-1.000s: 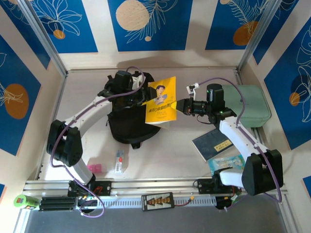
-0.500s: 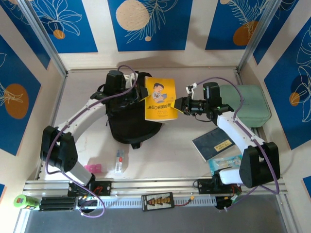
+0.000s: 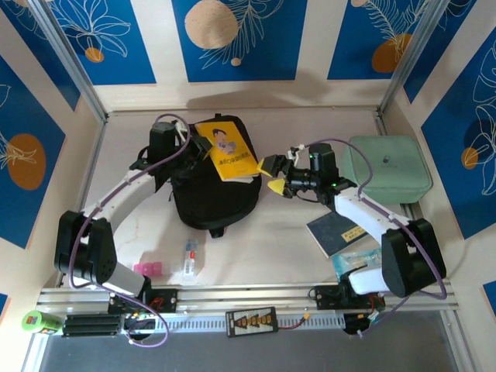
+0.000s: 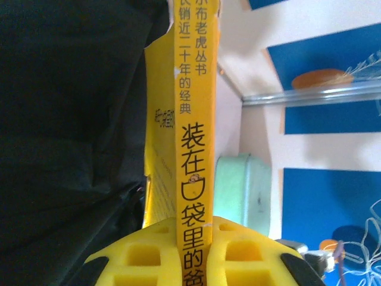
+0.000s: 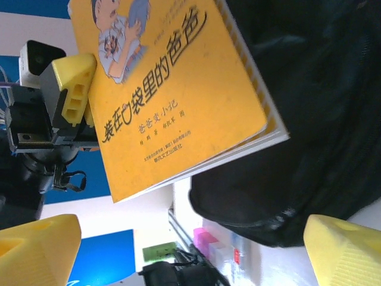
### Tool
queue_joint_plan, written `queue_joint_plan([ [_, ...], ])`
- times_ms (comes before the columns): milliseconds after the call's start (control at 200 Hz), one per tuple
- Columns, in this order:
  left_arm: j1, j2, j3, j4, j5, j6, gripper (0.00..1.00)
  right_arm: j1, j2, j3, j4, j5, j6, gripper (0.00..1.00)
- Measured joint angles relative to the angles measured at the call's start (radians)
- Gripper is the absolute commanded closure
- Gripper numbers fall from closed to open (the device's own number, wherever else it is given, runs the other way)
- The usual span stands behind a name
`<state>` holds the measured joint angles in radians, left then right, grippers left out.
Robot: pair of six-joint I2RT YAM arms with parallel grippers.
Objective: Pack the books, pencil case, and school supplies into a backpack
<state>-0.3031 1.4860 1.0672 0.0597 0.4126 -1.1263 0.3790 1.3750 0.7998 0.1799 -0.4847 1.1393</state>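
The yellow book (image 3: 225,153) with a cartoon figure hangs tilted over the top of the black backpack (image 3: 209,198). My left gripper (image 3: 195,144) is shut on its spine. In the left wrist view the spine (image 4: 193,179) runs straight up between the yellow pads (image 4: 143,256), with the backpack (image 4: 65,119) on the left. My right gripper (image 3: 273,175) stands open just right of the book and apart from it. The right wrist view has the book's cover (image 5: 172,89) above the backpack (image 5: 315,119). A dark blue book (image 3: 336,232) lies flat at the right. The mint-green pencil case (image 3: 387,170) sits at the far right.
Pink erasers (image 3: 149,269) and a small tube (image 3: 190,256) lie near the front edge, left of centre. A clear packet (image 3: 361,260) lies by the right arm's base. A metal rail (image 3: 232,298) runs along the front, and walls close in the other sides.
My left gripper has closed on the yellow book and drawn it left and back over the backpack. My right gripper has let go of the book, opened wide and stayed behind.
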Motion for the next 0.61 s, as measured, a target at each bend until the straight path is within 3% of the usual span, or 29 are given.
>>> queue_joint_plan([
  [335,-0.002,-0.032,-0.048,0.204,-0.078,-0.187,1.0,0.137,0.128,-0.002,0.408,0.143,0.324,0.01],
  [605,-0.003,-0.029,-0.095,0.323,-0.077,-0.29,1.0,0.173,0.205,-0.004,0.608,0.27,0.46,0.0],
])
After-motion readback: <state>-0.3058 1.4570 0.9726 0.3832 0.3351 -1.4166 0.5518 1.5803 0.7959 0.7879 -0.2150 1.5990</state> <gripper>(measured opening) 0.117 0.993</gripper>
